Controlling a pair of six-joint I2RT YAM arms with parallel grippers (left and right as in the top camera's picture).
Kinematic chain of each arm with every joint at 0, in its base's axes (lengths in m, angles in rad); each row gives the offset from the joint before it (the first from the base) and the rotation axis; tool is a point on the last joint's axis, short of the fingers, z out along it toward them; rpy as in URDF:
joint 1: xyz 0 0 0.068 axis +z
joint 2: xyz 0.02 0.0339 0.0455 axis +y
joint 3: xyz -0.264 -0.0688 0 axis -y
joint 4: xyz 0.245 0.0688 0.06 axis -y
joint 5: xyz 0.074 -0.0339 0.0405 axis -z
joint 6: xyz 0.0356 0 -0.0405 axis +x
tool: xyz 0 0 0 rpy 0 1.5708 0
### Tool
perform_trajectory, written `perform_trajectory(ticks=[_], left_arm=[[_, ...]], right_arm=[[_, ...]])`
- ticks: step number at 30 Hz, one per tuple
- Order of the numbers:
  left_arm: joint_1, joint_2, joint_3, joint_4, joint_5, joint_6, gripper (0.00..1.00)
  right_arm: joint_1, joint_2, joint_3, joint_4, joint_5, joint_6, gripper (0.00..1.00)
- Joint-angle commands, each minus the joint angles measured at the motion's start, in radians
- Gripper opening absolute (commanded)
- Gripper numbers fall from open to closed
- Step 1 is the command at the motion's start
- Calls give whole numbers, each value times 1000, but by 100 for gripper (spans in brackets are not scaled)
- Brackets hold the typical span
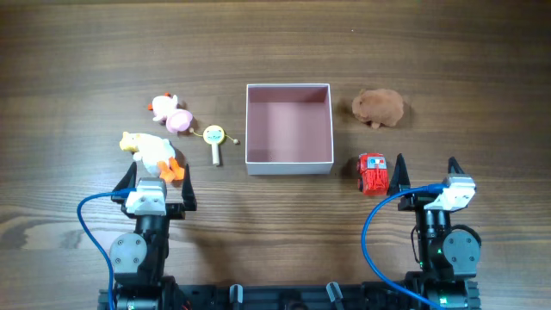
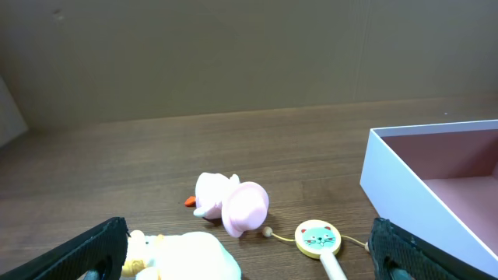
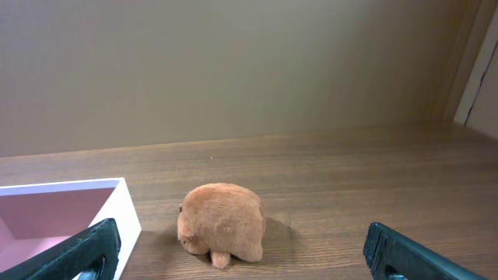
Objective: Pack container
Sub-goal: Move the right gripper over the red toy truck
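Note:
The container (image 1: pixel 289 160) is a square white box with a pink inside, empty, at the table's middle; it also shows in the left wrist view (image 2: pixel 397 163) and the right wrist view (image 3: pixel 124 210). Left of it lie a pink toy (image 1: pixel 172 114), a white duck toy (image 1: pixel 153 153) and a small cat-face rattle (image 1: pixel 214 138). Right of it are a brown plush animal (image 1: pixel 379 107) and a red toy truck (image 1: pixel 372 173). My left gripper (image 1: pixel 157 179) is open just in front of the duck (image 2: pixel 187 257). My right gripper (image 1: pixel 426 170) is open, right of the truck, facing the plush (image 3: pixel 222 222).
The wooden table (image 1: pixel 77 77) carries everything. Blue cables (image 1: pixel 86 215) loop beside both arm bases at the front edge.

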Motion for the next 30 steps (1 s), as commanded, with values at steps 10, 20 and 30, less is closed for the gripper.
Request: perform_trajectory(ticks=[10,20,30], left_arm=[[-5,-7,-6,-2,19,20,100],[-5,-7,-6,-2,19,20,100],[-5,-7,-6,-2,19,20,100]], right_arm=[[-5,-5,-2,4,-16,8,100],[-5,-5,-2,7,7,8,99],[-5,48,39,2,-29,109,100]])
